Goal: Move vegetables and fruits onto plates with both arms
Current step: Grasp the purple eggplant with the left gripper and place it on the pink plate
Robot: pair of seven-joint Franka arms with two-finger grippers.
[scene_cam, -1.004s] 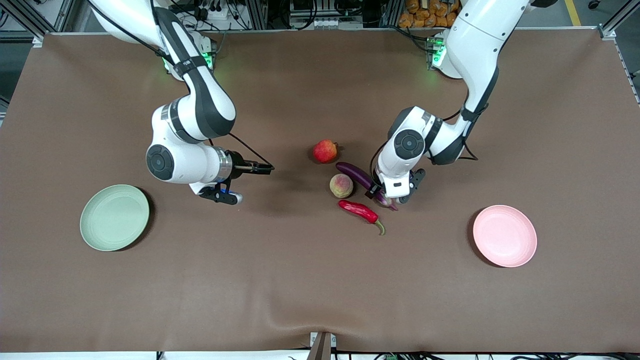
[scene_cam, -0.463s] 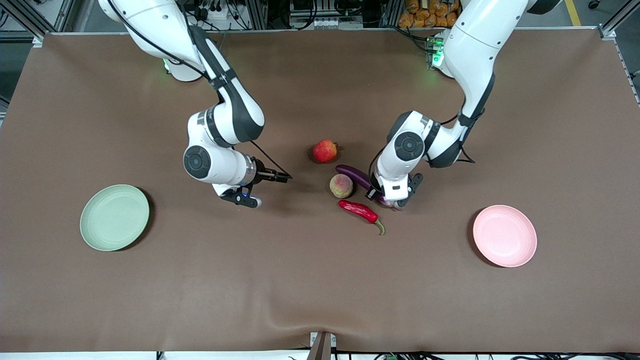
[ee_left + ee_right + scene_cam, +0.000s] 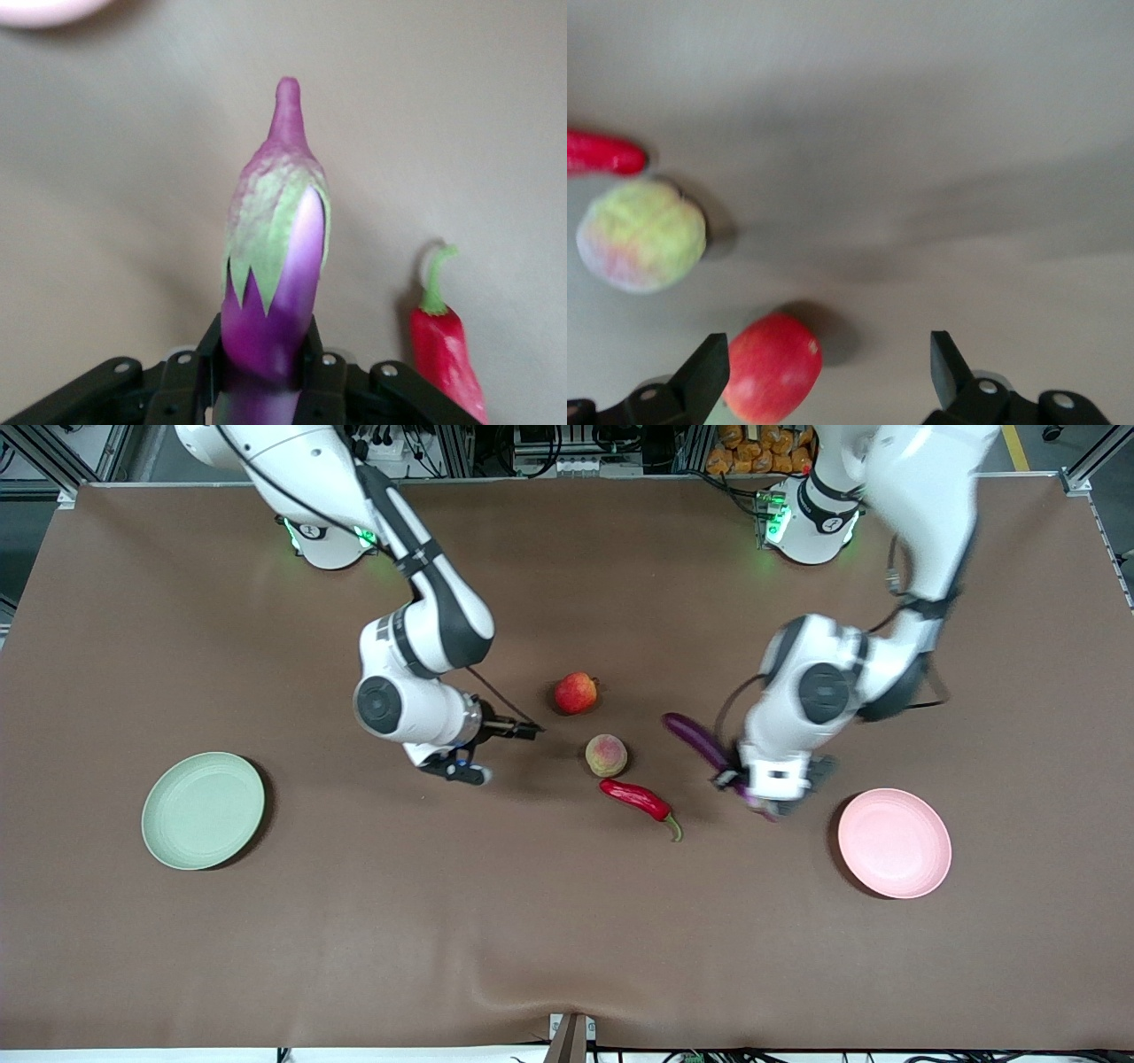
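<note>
**Eggplant airborne in left gripper; right gripper spread beside the fruit**

1. Table (image 3: 549, 921): brown cover, carries all items but the eggplant.
2. Left arm (image 3: 828, 691): reaches from its base to a spot betw. the produce group and the pink plate (image 3: 895, 843). Left gripper (image 3: 769, 797) is over bare table just beside that plate's rim, toward the right arm's end of it.
3. Right arm (image 3: 416, 682): reaches toward table centre. Right gripper (image 3: 518, 731) hangs above bare table, fingers spread wide w/ nothing betw. them.
4. Green plate (image 3: 203, 810): at the right arm's end of the table, well apart from right gripper.
5. Eggplant (image 3: 700, 742): clamped just below its green cap by left gripper, body slanting up and away toward the pomegranate. Left wrist view shows the pads (image 3: 312, 354) pressed on both sides of the eggplant (image 3: 273, 266); it appears clear of the table.
6. Pomegranate (image 3: 576, 693): on table, near right gripper's tips.
7. Peach (image 3: 606, 755): on table, near right gripper.
8. Chili (image 3: 640, 801): on table, betw. the two grippers, just beside the peach.
</note>
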